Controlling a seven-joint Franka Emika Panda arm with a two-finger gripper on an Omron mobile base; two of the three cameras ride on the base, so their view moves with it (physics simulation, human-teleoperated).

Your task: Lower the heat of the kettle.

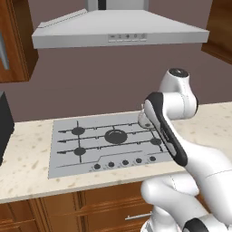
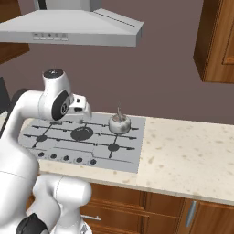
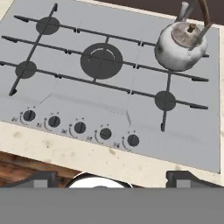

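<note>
The small squat dull off-white kettle sits on the grey stovetop's far right burner. The tool hovers open above the front edge, nearest the round black knobs.

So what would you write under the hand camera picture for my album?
Robot's-eye view: an off-white kettle on the grey stove, five black knobs below.

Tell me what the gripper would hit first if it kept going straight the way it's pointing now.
Probably the front strip of the stove, near its row of black knobs, well short of the kettle. The gripper looks steeply down; exact depth is unclear.
</note>
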